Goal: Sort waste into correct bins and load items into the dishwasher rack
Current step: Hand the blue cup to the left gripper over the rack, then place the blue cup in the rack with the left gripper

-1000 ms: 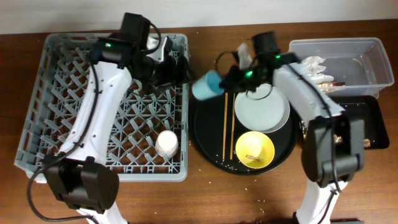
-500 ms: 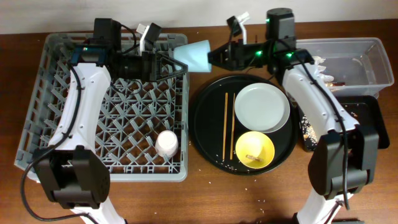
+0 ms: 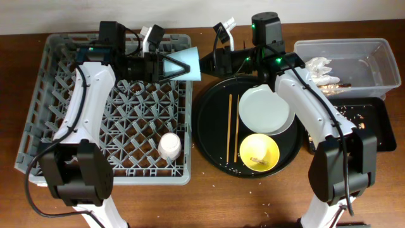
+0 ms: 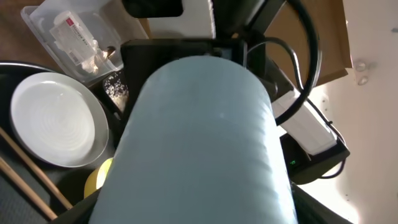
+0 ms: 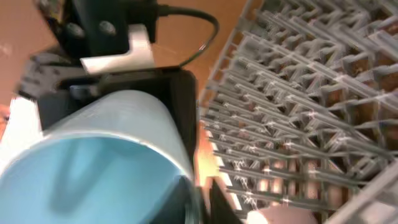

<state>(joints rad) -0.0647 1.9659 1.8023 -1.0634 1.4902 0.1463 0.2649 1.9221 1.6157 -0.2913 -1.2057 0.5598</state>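
Observation:
The light blue cup hangs sideways above the right rim of the grey dishwasher rack. My left gripper is closing around its body. My right gripper is letting go of its rim at the open end. The cup fills the left wrist view. Its mouth faces the right wrist camera. The pale pink cup stands upside down in the rack. The white plate, yellow bowl and two chopsticks lie on the round black tray.
The clear tub at the back right holds the white napkin and a brown-gold wrapper. The shallow black tray beside it holds food scraps. Crumbs lie on the wooden table in front.
My right gripper carried the blue cup up from the round tray and leftward to the left gripper. The left gripper now closes around the cup, which has turned level.

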